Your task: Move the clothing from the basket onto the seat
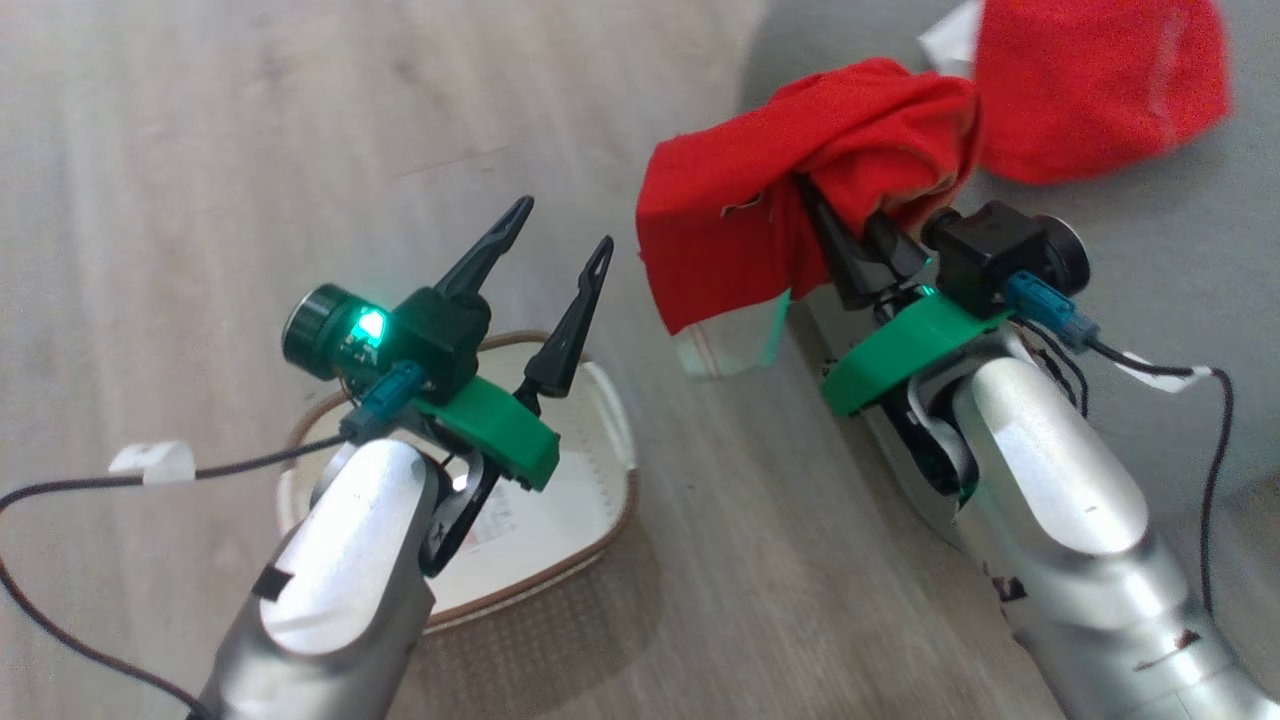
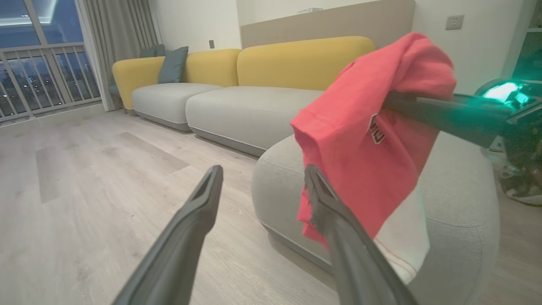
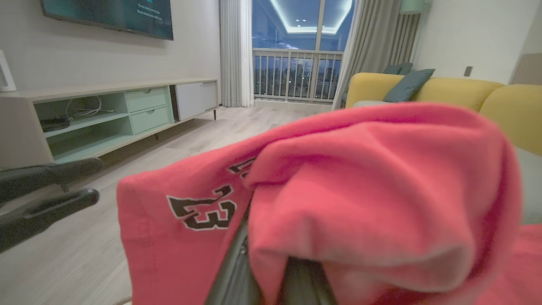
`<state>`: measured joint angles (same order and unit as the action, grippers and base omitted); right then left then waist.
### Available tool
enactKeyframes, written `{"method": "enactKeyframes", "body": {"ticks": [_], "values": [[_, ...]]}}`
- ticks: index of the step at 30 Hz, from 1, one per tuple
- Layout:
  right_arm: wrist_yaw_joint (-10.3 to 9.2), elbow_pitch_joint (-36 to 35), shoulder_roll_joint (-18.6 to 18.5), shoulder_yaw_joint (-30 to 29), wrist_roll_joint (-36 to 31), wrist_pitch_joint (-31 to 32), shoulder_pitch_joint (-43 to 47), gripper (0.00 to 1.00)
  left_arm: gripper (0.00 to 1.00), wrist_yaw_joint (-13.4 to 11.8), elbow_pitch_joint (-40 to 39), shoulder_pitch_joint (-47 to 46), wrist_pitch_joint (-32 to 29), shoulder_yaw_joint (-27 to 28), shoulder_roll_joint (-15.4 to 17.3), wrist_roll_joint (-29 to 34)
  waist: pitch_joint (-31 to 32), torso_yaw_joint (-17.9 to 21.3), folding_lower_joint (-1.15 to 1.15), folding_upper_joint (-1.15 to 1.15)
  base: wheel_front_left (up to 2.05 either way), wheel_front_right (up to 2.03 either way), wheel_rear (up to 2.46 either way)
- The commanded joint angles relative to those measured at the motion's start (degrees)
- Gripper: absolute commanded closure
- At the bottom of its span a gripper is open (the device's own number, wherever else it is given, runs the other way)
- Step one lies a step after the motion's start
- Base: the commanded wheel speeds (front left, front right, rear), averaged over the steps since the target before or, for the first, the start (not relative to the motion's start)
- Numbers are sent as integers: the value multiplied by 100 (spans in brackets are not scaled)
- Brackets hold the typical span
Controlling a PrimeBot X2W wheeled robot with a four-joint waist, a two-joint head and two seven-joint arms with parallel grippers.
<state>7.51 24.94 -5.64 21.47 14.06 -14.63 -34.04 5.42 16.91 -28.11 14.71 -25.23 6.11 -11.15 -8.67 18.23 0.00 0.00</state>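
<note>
Right gripper [image 1: 860, 245], clenched on the red garment [image 1: 720, 230] draped over its jaws, seems mid-carry; next, release onto the seat [image 1: 1180, 200] beyond; left gripper [image 1: 565, 228] gapes empty.

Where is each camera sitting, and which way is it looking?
Head view: on the robot's head, looking down at the floor and basket; shows the open left gripper and the right gripper carrying the red garment.
Left wrist view: on the left wrist, facing the seat and yellow sofa; its own fingers rise from below.
Right wrist view: on the right wrist, facing the TV cabinet and window; the garment drapes over its own fingers.
Shared: both wrist views show the garment and sofa.
</note>
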Motion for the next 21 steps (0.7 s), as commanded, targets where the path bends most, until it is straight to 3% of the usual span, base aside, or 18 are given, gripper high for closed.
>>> {"method": "enactKeyframes", "body": {"ticks": [1,7,15,21], "values": [[-2,-269,66,-24,-40,-37,-1,100,0,9,-170,-104,29,226,121,50,-43,541,0,0,0,0,0],[-2,-557,14,-365,-60,-37,278,100,0,32,-206,-69,29,261,122,109,-115,1149,0,0,0,0,0],[-2,-917,-193,-1264,-357,-37,672,100,0,122,-246,-298,29,47,100,210,-541,1243,0,0,0,0,0],[-2,-754,-438,-1841,-622,-37,48,100,0,157,-336,-367,26,-42,331,228,-1159,1232,0,0,0,0,0]]}}
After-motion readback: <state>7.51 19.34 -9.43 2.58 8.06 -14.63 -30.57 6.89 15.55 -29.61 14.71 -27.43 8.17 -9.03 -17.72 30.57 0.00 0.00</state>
